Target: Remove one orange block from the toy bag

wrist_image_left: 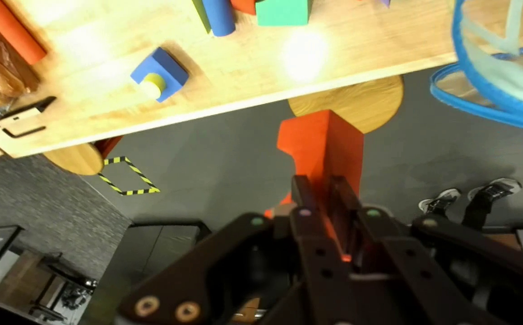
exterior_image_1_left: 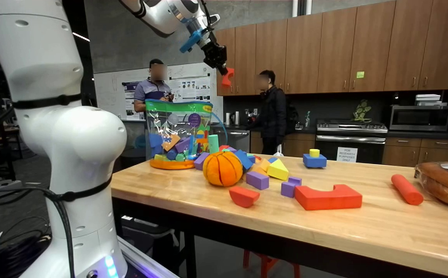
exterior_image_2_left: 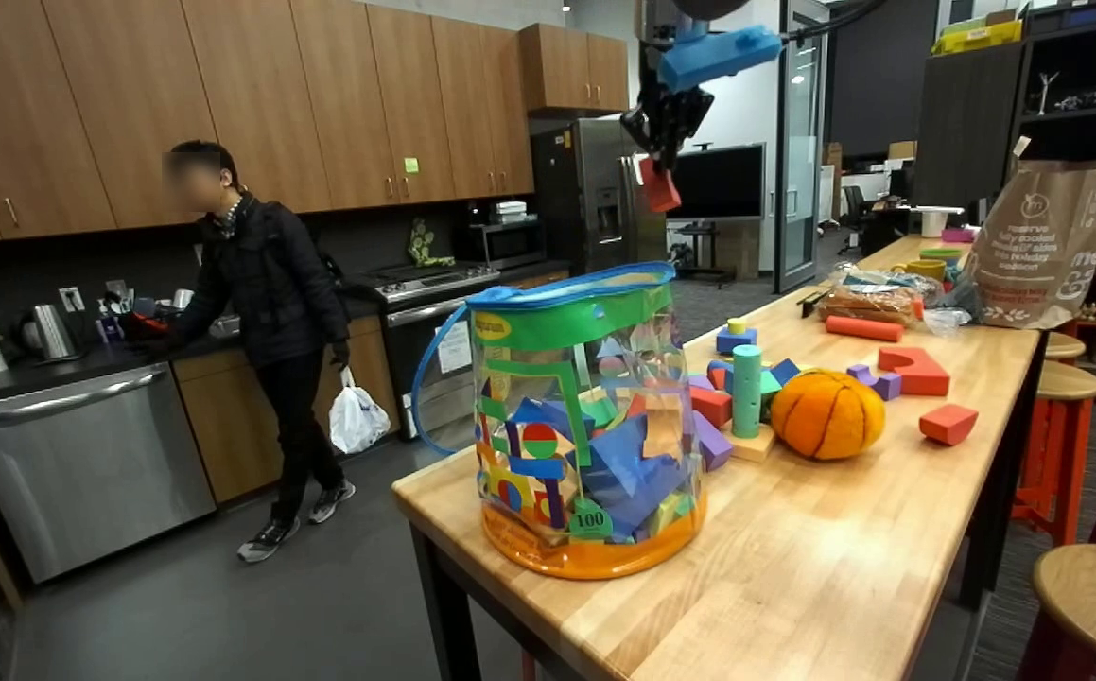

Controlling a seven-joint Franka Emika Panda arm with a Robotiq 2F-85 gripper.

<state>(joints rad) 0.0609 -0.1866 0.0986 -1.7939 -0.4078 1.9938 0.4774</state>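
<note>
My gripper (exterior_image_1_left: 223, 71) is shut on the orange block (exterior_image_1_left: 228, 78) and holds it in the air, well above the table. In an exterior view the gripper (exterior_image_2_left: 665, 156) and the orange block (exterior_image_2_left: 659, 186) hang above and beyond the rim of the toy bag (exterior_image_2_left: 574, 326). In the wrist view the orange block (wrist_image_left: 322, 140) sits between the fingertips (wrist_image_left: 319, 187), with a notch in its side. The toy bag (exterior_image_1_left: 179, 105) stands upright and open on the table, with several coloured blocks inside. Only part of the bag's blue trim (wrist_image_left: 491, 104) shows in the wrist view.
An orange ball (exterior_image_1_left: 223, 168) sits beside the bag among loose coloured blocks. A red half-round block (exterior_image_1_left: 244, 196), a large flat red block (exterior_image_1_left: 328, 198) and a red cylinder (exterior_image_1_left: 406, 189) lie on the table (exterior_image_1_left: 158, 185). Wrapped bread (exterior_image_1_left: 444, 181) lies beyond. Two people stand behind.
</note>
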